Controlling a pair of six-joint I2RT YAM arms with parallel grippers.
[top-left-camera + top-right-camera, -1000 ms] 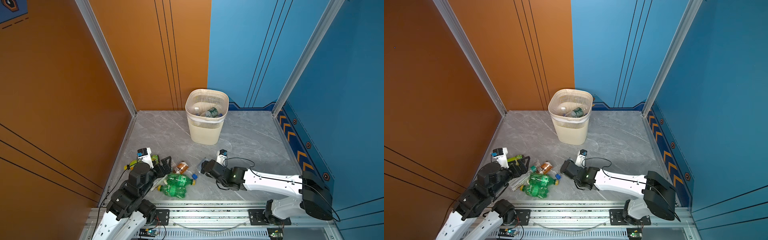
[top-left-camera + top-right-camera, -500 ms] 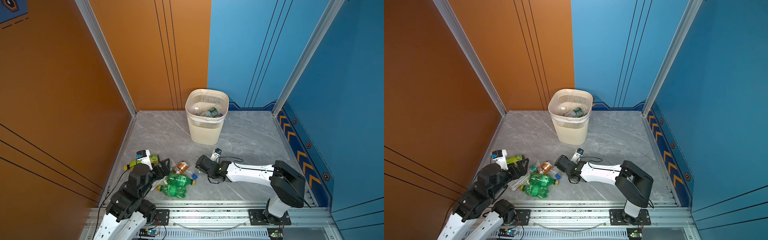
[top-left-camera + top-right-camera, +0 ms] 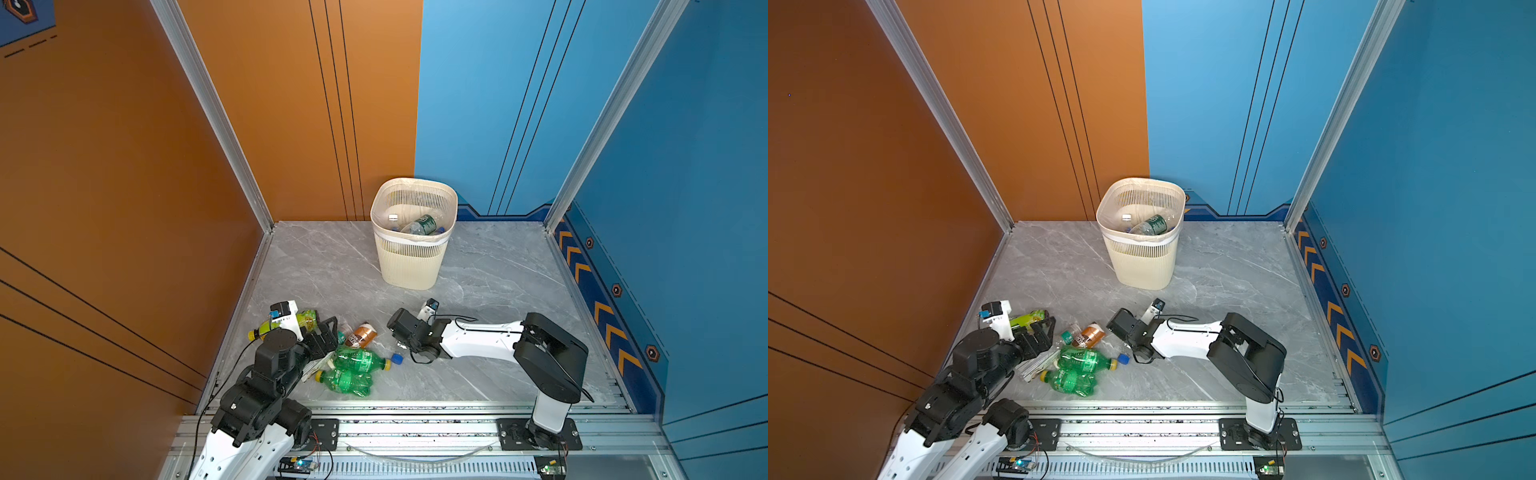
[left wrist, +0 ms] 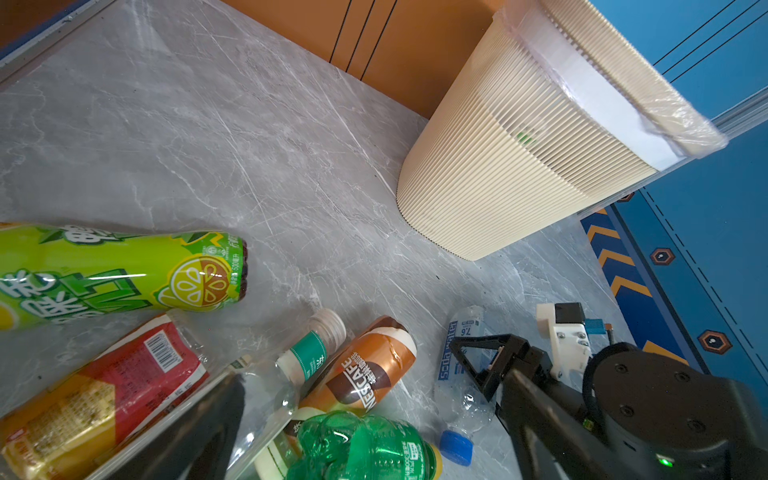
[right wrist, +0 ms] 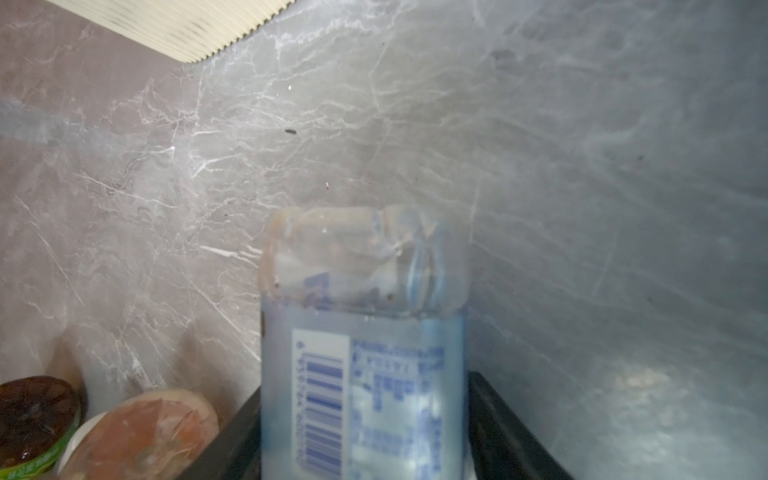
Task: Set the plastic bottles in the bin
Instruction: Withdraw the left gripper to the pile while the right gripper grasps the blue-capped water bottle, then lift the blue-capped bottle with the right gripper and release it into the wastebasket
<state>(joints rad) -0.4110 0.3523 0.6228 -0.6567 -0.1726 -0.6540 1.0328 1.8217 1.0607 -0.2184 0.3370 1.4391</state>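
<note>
1. Nearest the rail, two green bottles (image 3: 359,360) lie side by side on the counter (image 3: 478,374).
2. Just beyond, on the left, the left tool (image 3: 330,334) stands spread and empty over a heap: a yellow-green bottle (image 4: 116,270), a red-labelled bottle (image 4: 124,374) and a brown coffee bottle (image 4: 365,374).
3. To the right of the heap, the right tool (image 3: 395,332) pinches the clear soda-water bottle (image 4: 461,365) across its middle. The bottle's long axis runs near to far, blue cap toward the rail, base toward the bin.
4. The bin (image 3: 409,266) stands farthest, almost straight beyond the right tool and well apart from it, with bottles inside. The right arm is the nearer one. The carry probably goes up and away to clear the tall rim.
</note>
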